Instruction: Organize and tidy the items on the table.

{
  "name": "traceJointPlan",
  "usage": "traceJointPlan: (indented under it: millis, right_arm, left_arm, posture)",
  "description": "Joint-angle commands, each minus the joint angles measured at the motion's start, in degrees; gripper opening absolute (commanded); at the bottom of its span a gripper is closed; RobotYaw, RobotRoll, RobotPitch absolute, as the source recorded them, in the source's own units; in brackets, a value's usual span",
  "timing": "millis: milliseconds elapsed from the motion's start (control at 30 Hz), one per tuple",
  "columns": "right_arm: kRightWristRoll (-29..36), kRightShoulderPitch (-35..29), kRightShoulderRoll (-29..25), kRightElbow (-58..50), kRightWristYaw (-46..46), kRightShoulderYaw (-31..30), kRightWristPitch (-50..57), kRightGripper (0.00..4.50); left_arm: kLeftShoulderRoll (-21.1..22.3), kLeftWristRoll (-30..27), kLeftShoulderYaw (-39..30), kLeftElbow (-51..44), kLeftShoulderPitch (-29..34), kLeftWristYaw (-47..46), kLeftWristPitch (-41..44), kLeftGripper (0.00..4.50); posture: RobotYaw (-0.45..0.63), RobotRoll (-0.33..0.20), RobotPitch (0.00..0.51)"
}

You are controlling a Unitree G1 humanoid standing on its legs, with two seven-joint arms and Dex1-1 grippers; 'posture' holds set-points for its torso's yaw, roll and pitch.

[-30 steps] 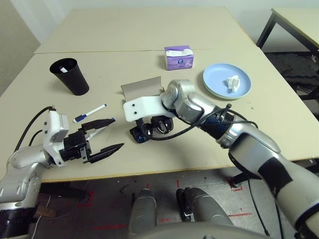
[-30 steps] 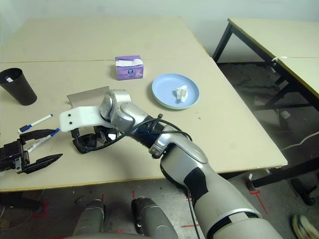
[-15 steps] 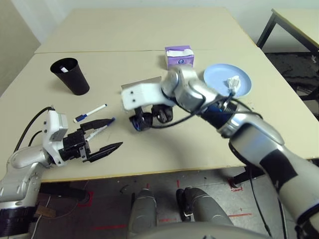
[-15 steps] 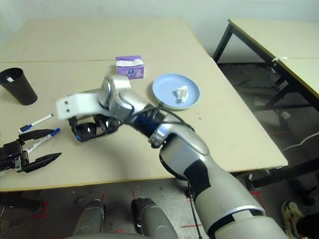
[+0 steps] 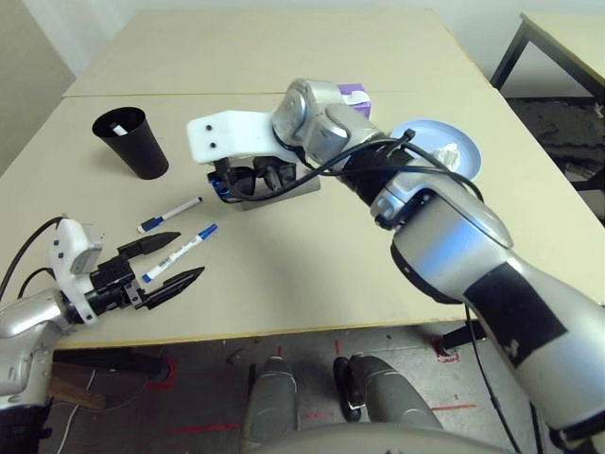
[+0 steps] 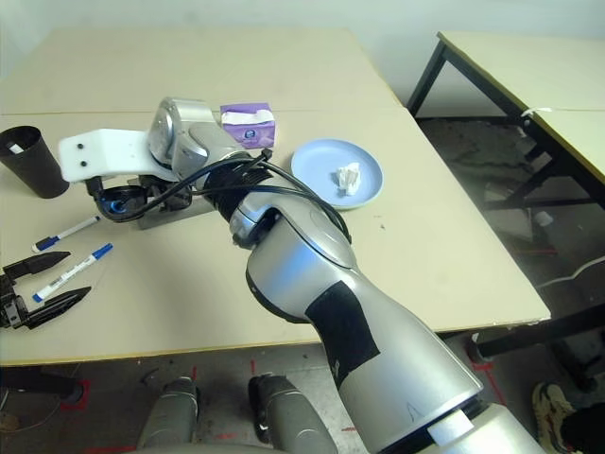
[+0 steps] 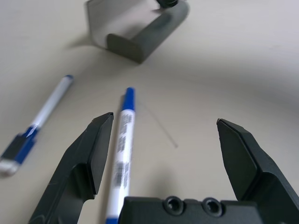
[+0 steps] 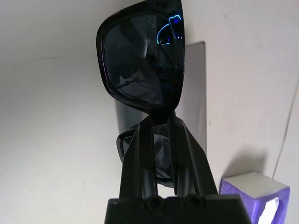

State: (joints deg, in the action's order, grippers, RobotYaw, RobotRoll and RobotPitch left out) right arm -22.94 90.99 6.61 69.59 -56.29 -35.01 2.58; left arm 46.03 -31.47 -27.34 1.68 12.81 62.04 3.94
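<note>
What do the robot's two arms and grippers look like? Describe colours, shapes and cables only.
Both forearms are rounded silver-grey shells; the right arm has black panels and black cables looping round its wrist. A flat white bracket with two small holes sits above the right gripper. The left gripper has two black, tapered, pointed fingers on a black base, a white block behind it, and a black cable.

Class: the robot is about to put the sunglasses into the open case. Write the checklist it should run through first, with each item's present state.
1. Right pincer shut on sunglasses: ok.
2. Glasses case lid open: ok.
3. Sunglasses over the case: ok, just above it.
4. Sunglasses folded to fit: cannot tell.
5. Left pincer apart from the case: ok, open near a marker.
</note>
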Motion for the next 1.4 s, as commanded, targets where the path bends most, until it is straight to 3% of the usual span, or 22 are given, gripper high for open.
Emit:
traceJointPlan:
  millis: [33, 633, 1133, 1400]
  right_arm:
    - [-1.33, 1.50, 2.02, 2.51, 3.02, 1.02, -2.52, 0.13]
    - [-4.75, -1.35, 2.76, 7.10, 13.38, 1.65, -4.02, 0.13]
    - [-5.46, -4.75, 1.86, 7.77, 13.47, 2.33, -2.23, 0.13]
    - [-6.65, -6.33, 1.74, 8.01, 15.09, 2.64, -1.39, 0.13]
  left_arm:
    - [-0.97, 0.00, -1.84, -2.70, 2.61, -1.49, 1.05, 4.50]
    - [-4.23, -1.92, -5.18, -11.31, 8.82, -6.61, 4.93, 4.50]
    - [-3.69, -1.11, -6.23, -10.12, 3.44, -10.69, 5.86, 4.50]
    - [-5.03, -1.29, -5.60, -11.90, 3.80, -11.15, 5.84, 4.50]
  posture:
    - [0.16, 0.000, 0.153]
    - [0.22, 0.000, 0.175]
    - [0.20, 0.000, 0.186]
    - [0.21, 0.000, 0.192]
